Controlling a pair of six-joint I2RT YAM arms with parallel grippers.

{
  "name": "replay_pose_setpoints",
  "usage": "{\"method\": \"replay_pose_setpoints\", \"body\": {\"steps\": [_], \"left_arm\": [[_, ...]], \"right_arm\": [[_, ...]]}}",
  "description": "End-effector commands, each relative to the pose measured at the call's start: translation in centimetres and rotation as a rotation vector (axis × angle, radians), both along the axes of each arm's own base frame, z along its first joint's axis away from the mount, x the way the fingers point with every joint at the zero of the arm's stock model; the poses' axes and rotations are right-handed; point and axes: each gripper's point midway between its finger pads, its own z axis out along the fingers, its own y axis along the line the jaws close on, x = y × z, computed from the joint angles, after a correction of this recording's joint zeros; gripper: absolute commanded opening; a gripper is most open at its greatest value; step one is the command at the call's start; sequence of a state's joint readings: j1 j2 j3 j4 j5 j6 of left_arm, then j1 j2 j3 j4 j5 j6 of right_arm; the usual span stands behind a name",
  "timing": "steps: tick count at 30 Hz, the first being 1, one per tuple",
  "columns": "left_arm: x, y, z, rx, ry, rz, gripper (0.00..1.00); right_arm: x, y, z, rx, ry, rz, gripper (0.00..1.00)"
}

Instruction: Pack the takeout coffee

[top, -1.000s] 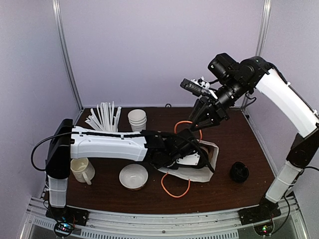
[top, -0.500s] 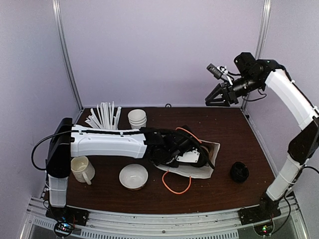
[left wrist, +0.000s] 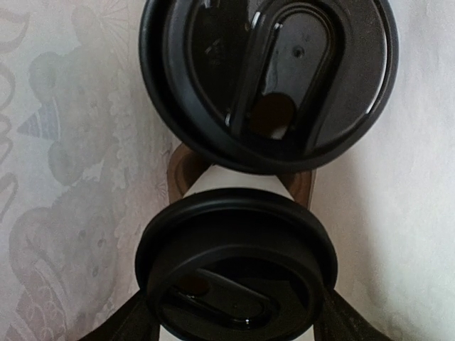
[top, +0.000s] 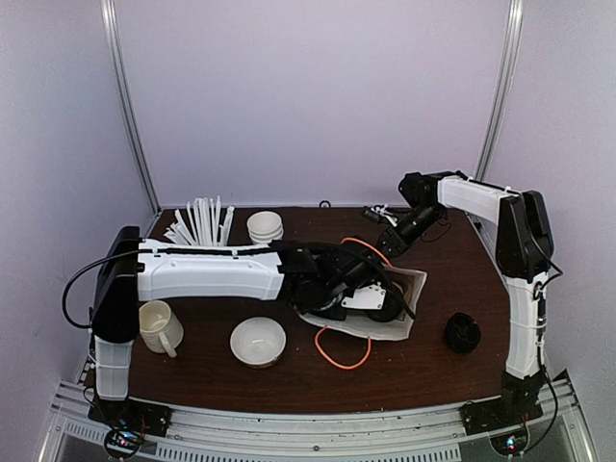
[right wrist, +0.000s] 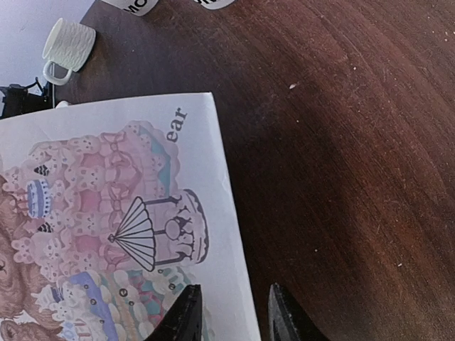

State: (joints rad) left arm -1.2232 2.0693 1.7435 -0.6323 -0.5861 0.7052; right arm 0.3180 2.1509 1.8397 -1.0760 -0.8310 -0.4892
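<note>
A white printed paper bag stands upright mid-table, with orange cord handles. My left gripper reaches into its mouth. The left wrist view shows two takeout coffee cups with black lids against the bag's paper. The far cup lies deeper in. The near cup sits between my left fingers, and my left gripper is shut on it. My right gripper hovers low at the bag's far edge. In its wrist view the right gripper is open, straddling the bag's edge.
A loose black lid lies at the front right. A white handled mug and a white bowl stand at the front left. A stack of lidless cups and a bundle of white sticks are at the back left.
A second ago my right gripper held the bag's orange handle up, then swung high to the back right. It has now come down to the bag's far edge. The left arm has barely moved.
</note>
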Motion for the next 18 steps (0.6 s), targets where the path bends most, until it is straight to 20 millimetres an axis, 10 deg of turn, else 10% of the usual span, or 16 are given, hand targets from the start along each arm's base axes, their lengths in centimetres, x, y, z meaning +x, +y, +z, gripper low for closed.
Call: {"method": "replay_pose_setpoints", "body": {"steps": [1,18], "left_arm": [[0.4,-0.6,-0.6,-0.030,0.052,0.010,0.52],[1.8,-0.5,-0.6,-0.039,0.074,0.030,0.52]], "right_arm": [[0.5,0.3,-0.2,-0.046,-0.023,-0.008,0.35],[-3.6,1.5,-5.4,-0.085,0.147,0.075,0.35]]}}
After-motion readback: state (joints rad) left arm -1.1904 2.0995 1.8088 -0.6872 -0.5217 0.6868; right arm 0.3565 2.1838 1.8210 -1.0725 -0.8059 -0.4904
